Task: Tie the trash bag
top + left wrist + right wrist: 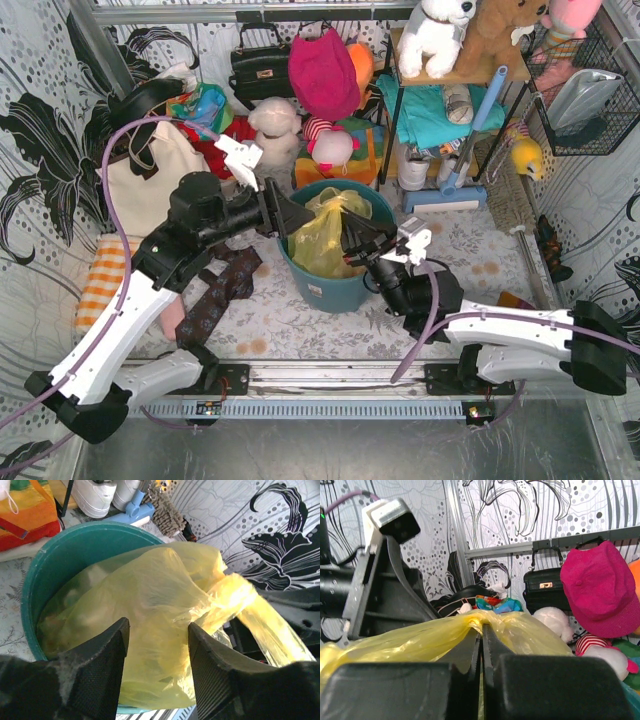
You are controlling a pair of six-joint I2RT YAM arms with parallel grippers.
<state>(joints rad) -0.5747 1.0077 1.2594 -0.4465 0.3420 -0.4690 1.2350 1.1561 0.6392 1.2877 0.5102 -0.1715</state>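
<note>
Meeting over a round teal plastic bucket [335, 288] on the flower-patterned table [300, 325], the two arms we see here close in on the thin, glossy, translucent yellow-green plastic trash bag [322, 238], which sits inside the bucket with its gathered top rising above the rim. The right gripper [481, 630] has its black jaws pressed together on a twisted rope of the bag's plastic, which runs from the bunched neck toward that arm. We judge the pull is there to keep the neck stretched so a knot can be formed or drawn tight. The left gripper [157, 626] faces the bag from the other side, jaws apart and nothing between its fingers [100, 670]; the wrinkled plastic lies just beyond the pads, not pinched. We read this as either an approach or a release at the neck, and cannot tell which. A bunching shows where the rope leaves the bag, yet we cannot tell whether it is a finished knot. The bucket, in our view, serves as the anchor that keeps the bag's body upright.
</note>
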